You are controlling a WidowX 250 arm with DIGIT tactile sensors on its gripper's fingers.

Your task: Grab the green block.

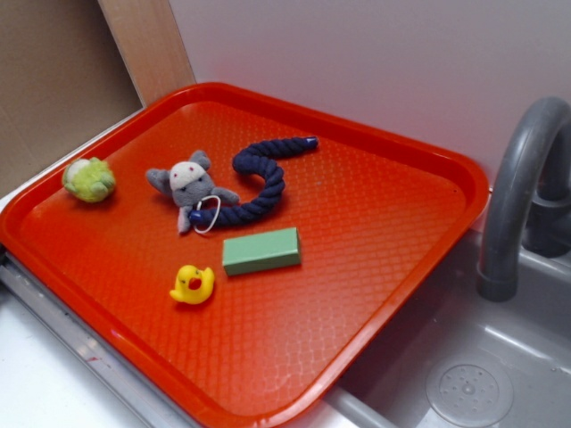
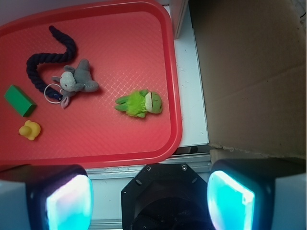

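Claw [image 2: 149,196] is spread wide w/ nothing between the pads [image 2: 67,203], hanging high outside the tray's [image 1: 419,267] edge, over the counter strip by the cardboard [image 2: 249,76]; it doesn't show in the exterior view. Green block [image 1: 260,251] lies flat near the tray's middle, toward the front counter edge, w/ the yellow duck [image 1: 192,284] just beside it and the rope [image 1: 259,183] plus grey mouse toy [image 1: 187,183] near behind, none touching it. Risks, as I judge: the green frog plush [image 2: 140,103] sits closest to the claw, so wrong green thing gets grabbed; approaching along the block's long side means pads may straddle badly & slip; coming down off-centre could clip the duck or snag rope.
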